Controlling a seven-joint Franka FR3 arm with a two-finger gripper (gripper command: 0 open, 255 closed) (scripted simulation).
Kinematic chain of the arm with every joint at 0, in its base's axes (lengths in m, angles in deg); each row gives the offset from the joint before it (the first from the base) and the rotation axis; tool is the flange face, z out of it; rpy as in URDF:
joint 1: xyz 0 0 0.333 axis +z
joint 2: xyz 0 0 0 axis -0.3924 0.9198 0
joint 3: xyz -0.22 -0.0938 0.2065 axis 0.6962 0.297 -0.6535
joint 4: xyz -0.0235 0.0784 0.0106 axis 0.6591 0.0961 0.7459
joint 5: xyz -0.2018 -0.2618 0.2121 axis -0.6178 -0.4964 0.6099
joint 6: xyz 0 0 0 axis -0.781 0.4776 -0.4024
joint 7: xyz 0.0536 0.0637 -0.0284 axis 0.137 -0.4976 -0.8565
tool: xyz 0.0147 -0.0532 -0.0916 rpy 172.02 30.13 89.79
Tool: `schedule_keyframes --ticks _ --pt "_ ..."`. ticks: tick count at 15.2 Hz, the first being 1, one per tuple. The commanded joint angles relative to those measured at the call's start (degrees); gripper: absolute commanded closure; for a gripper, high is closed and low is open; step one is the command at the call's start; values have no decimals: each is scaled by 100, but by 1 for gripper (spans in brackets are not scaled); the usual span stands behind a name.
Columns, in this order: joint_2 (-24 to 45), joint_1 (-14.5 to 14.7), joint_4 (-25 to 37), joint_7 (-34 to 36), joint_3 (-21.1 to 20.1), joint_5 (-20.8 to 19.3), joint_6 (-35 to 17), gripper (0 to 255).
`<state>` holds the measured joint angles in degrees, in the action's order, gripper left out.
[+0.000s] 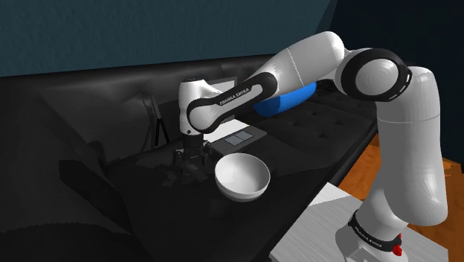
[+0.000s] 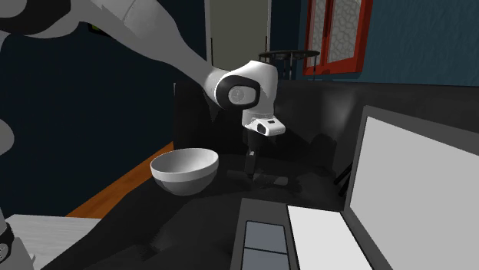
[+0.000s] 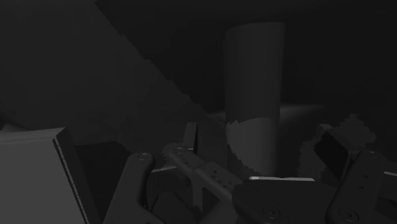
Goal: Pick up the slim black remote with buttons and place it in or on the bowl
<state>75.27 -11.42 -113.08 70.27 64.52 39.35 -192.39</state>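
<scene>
The remote (image 3: pixel 252 89) is a slim dark slab lying on a black cushioned surface; its buttons cannot be made out in the dim wrist view. It runs away from the hand, and its near end lies between the two fingers without touching either. My gripper (image 3: pixel 251 162) is open, lowered close over the remote. In the shoulder view the gripper (image 1: pixel 191 158) sits down at the surface just to the left of the white bowl (image 1: pixel 242 177). In the second exterior view the gripper (image 2: pixel 252 170) hangs to the right of the bowl (image 2: pixel 184 170), which stands upright.
An open laptop (image 1: pixel 239 135) lies just behind the bowl and looms at the second exterior view's right (image 2: pixel 414 192). A blue cushion (image 1: pixel 286 100) rests farther back under the arm. The black surface's edge drops to an orange floor (image 2: pixel 115 188).
</scene>
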Motion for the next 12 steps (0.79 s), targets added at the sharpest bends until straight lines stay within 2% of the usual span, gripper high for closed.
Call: schedule_keyframes --ticks 1,3,4,12 --pt "0 0 -2 0 0 0 -3 0" --pt "0 0 -2 0 0 0 -2 0" --pt "0 0 -2 0 0 0 -2 255" --pt "-9 -6 -2 -8 1 2 7 255"
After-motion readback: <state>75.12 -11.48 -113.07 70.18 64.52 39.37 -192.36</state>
